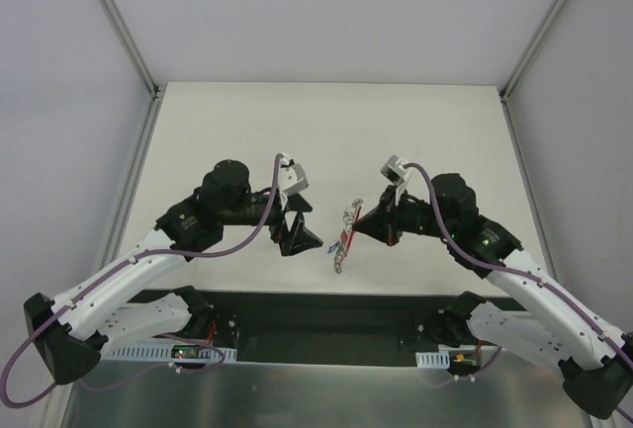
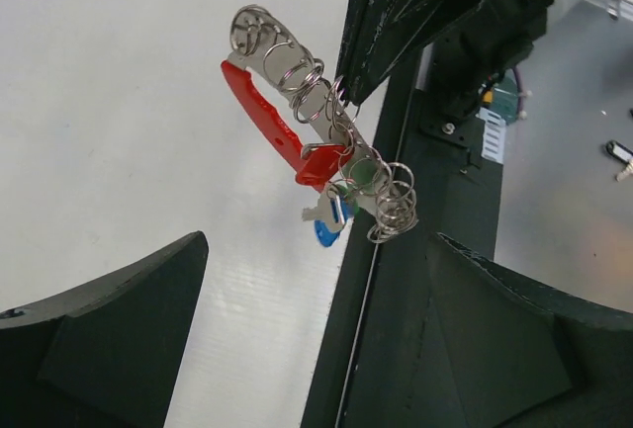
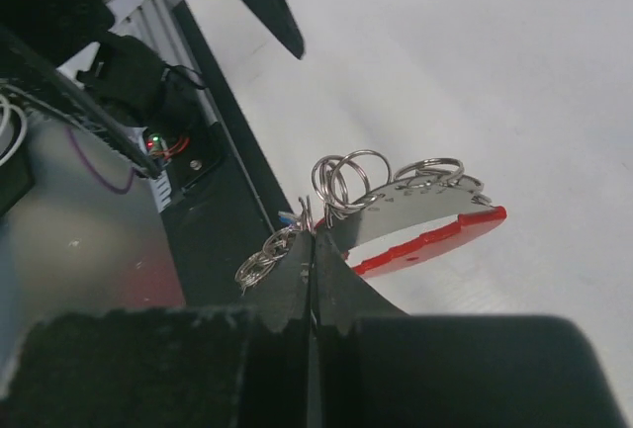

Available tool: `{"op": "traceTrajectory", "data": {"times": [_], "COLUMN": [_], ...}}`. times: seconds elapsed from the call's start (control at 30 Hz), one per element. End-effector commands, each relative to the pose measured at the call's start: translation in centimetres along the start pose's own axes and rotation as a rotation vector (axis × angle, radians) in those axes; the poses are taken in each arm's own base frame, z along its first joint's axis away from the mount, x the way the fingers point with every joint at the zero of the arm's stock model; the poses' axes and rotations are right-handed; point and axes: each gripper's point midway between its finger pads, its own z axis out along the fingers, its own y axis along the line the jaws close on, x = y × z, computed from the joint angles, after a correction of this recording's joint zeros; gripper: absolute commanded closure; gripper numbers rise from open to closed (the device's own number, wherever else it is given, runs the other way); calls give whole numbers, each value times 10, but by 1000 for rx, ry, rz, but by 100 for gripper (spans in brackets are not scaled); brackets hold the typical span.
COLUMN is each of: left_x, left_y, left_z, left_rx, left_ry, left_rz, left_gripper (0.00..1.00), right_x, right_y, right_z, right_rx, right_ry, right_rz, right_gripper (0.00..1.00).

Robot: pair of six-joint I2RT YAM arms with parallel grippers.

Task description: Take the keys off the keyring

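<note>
- White tabletop (image 1: 326,131), pale walls around it.
- keyring (image 2: 297,92) is held in the air between the two arms, apart from the tabletop. A red band (image 2: 259,112) is seen alongside a row of wire loops.
- right jaws are clenched on the keyring's edge in a thin pinch.
- left jaws are spread wide and empty, just beside the bundle, not touching it.
- keys (image 2: 326,222) are tiny and hung at the lower end among the loops. One blue head is seen; the count cannot be told.
- Risk: the bundle could be twisted or dragged out of the narrow pinch by a hard tug.
- Risk: the loops are crowded, so a loop or the red band could be gripped instead of a key.
- Risk: a freed key could be dropped and lost toward the dark rail (image 2: 396,349).
- Risk: the jaws could be knocked together when working this close.
</note>
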Motion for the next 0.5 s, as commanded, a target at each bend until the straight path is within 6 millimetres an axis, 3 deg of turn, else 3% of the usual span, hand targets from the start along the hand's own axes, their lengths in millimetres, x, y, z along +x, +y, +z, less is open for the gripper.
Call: {"op": "traceTrajectory", "data": {"times": [0.0, 0.13, 0.3, 0.47], "left_x": [-15, -12, -7, -12], "left_y": [-39, -54, -56, -61], "left_z": [-7, -2, 7, 9], "left_rx": [227, 357, 419, 456], "left_ry": [-32, 1, 40, 28], "left_rz": [135, 105, 66, 46], "left_gripper": [8, 12, 18, 25], "right_x": [-23, -30, -35, -48], "right_y": [47, 58, 75, 75], "right_z": [-16, -22, -27, -27], "right_rx": [-216, -260, -340, -320], "right_ry": [-99, -110, -110, -165], "right_rz": [-116, -134, -145, -143], "right_gripper": [99, 99, 99, 99]}}
